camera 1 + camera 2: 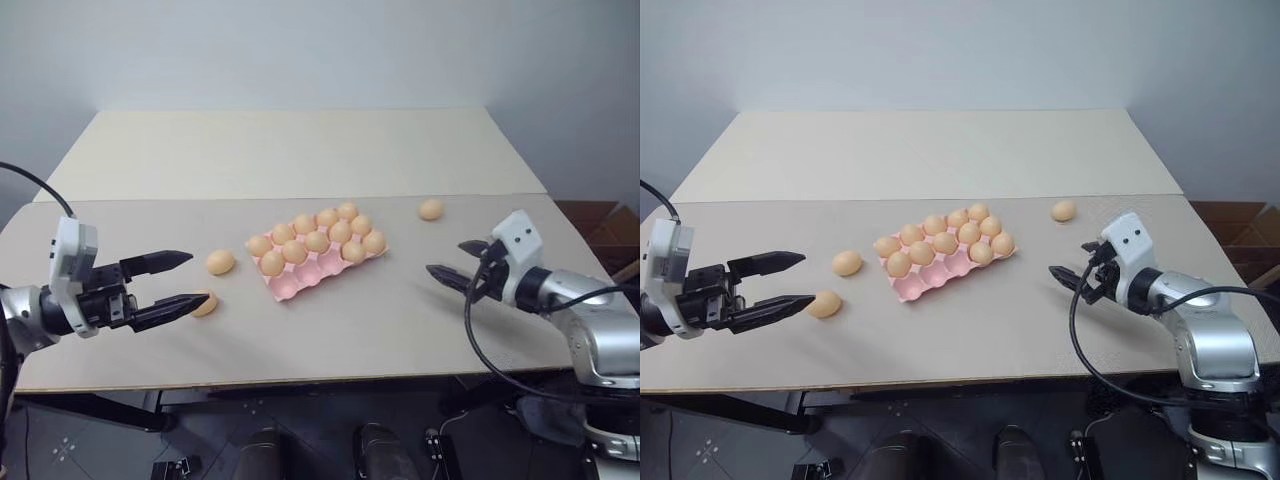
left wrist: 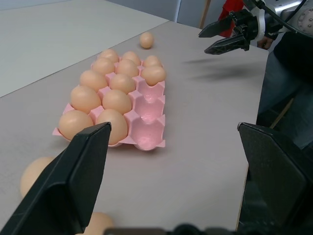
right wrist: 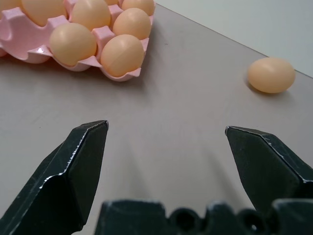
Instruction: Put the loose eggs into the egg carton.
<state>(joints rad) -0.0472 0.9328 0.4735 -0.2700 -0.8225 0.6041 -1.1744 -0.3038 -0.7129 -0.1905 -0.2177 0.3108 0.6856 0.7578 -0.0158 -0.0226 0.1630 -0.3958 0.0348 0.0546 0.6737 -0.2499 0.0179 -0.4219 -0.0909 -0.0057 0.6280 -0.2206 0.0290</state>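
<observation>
The pink egg carton [image 1: 292, 286] lies at the middle of the table. Several tan eggs fill its back rows, and three cups [image 2: 148, 110] along the near side are empty. Three loose eggs lie on the table: one [image 1: 220, 262] left of the carton, one [image 1: 206, 304] nearer the front edge, one [image 1: 431, 209] to the carton's right. My left gripper [image 1: 198, 278] is open, pointing at the carton, with its lower fingertip in front of the nearer left egg. My right gripper [image 1: 445, 257] is open and empty, right of the carton and short of the right egg [image 3: 271, 74].
The grey table top [image 1: 380, 320] ends in a front edge close to both arms. A lighter beige panel [image 1: 300, 150] covers the back half up to the wall. A brown cardboard box [image 1: 600, 222] stands on the floor at the right.
</observation>
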